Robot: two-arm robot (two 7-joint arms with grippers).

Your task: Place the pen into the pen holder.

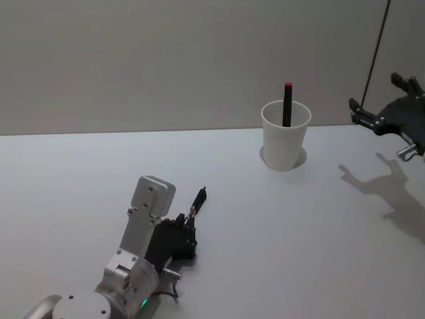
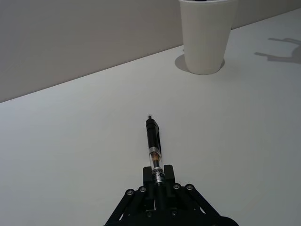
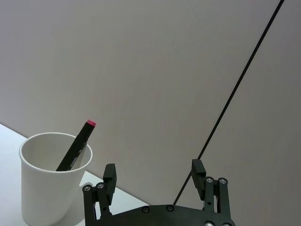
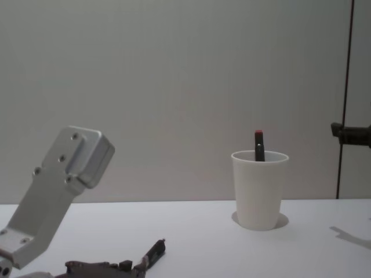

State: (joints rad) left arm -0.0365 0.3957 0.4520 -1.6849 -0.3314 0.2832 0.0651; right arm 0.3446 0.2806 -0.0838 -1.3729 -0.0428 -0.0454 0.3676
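A black pen with a clear section point(image 2: 154, 148) sticks out forward from my left gripper point(image 2: 158, 178), which is shut on its rear end, low over the white table at the front left. The same pen point(image 1: 199, 198) points toward the pen holder point(image 1: 285, 136), a white paper cup standing far off at the back right. The chest view shows the pen point(image 4: 153, 252) tilted slightly upward. My right gripper point(image 1: 377, 95) hangs open in the air to the right of the cup point(image 3: 49, 188), nothing between its fingers point(image 3: 109, 176).
A dark pen with a red cap point(image 1: 287, 103) stands inside the cup, leaning on its rim. A black seam in the wall runs behind the right gripper. The white table point(image 1: 279, 252) ends at a grey wall.
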